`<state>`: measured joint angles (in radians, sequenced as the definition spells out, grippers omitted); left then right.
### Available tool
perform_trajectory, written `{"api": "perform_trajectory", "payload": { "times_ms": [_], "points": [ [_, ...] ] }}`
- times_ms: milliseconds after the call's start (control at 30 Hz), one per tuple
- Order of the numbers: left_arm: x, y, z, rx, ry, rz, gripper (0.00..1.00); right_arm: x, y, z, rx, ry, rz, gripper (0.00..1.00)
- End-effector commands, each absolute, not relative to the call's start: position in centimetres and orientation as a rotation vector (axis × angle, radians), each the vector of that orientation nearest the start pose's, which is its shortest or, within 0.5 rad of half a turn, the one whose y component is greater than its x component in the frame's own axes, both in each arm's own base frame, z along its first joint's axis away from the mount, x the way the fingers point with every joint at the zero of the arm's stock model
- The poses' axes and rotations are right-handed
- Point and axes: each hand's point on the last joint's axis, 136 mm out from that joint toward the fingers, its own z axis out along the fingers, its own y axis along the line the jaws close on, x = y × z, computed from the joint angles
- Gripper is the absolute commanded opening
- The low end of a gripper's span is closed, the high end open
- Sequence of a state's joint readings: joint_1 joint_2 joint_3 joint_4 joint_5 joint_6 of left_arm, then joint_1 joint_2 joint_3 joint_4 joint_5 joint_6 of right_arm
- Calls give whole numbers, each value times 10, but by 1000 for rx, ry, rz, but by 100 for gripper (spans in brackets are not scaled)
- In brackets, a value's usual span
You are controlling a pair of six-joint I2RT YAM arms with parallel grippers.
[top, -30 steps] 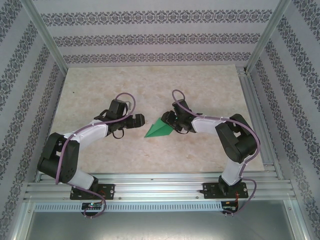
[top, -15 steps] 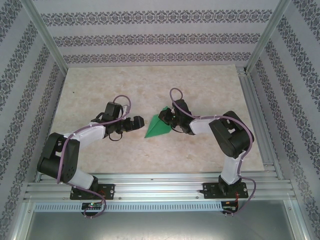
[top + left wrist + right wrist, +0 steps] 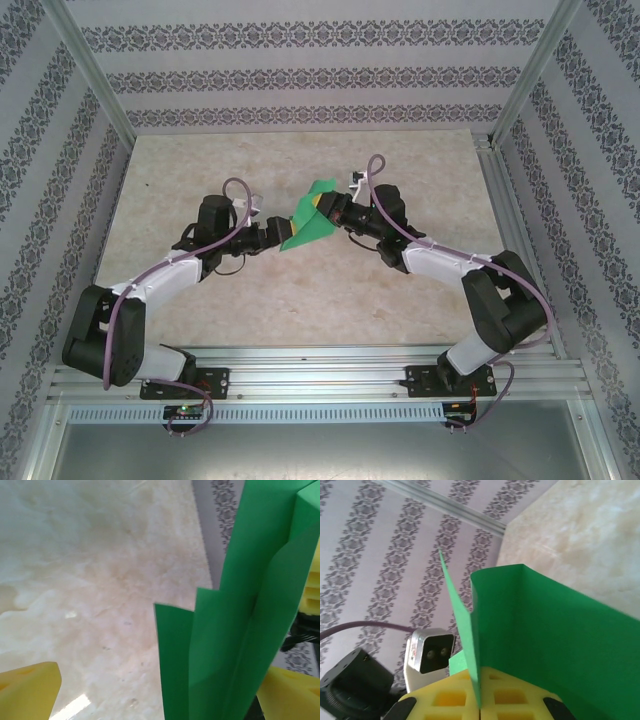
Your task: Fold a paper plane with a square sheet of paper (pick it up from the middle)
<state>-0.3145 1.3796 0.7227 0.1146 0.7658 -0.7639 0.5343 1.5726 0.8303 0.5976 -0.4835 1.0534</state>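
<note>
The bright green paper plane (image 3: 305, 226), a narrow creased fold of the sheet, hangs above the middle of the table. My right gripper (image 3: 329, 207) is shut on its far right end. In the right wrist view the yellow pads (image 3: 515, 700) of the gripper (image 3: 481, 706) pinch the standing crease of the green paper (image 3: 555, 640). My left gripper (image 3: 278, 238) is open at the plane's near left end. In the left wrist view the folded layers (image 3: 230, 630) rise between its wide-apart yellow pads (image 3: 30, 690), nearer the right one.
The beige marbled table (image 3: 400, 160) is walled by patterned panels, with aluminium rails (image 3: 510, 190) along its right side. The left wrist's camera housing (image 3: 430, 652) sits close behind the paper in the right wrist view.
My right gripper closed on the green paper and carried it up and toward the far middle. The left arm stretched after it, still open, and now straddles the paper's end.
</note>
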Motion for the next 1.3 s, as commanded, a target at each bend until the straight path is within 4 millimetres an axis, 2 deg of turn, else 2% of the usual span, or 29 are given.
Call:
{"api": "perform_trajectory", "payload": {
  "times_ms": [0,100,167,267,333,500,967,1067,1267],
  "points": [
    [315,-239,215,84,2121,-1574,100,350,312,244,24,1929,1608,8],
    [311,-244,232,133,2061,-1628,98,347,313,247,14,1923,1635,8],
    [307,-247,241,167,2029,-1651,91,347,314,247,14,1924,1647,8],
    [305,-248,248,191,2008,-1656,76,347,315,246,16,1927,1657,8],
    [305,-248,248,192,2008,-1656,66,347,316,245,16,1926,1672,8],
    [306,-249,243,187,2026,-1659,48,346,317,245,12,1930,1681,9],
    [309,-250,243,175,2031,-1666,16,351,314,233,39,1974,1649,12],
    [310,-251,242,169,2039,-1666,9,353,312,231,46,1986,1631,18],
    [313,-249,232,160,2091,-1610,5,356,294,223,98,2014,1548,42]
  ]
}}
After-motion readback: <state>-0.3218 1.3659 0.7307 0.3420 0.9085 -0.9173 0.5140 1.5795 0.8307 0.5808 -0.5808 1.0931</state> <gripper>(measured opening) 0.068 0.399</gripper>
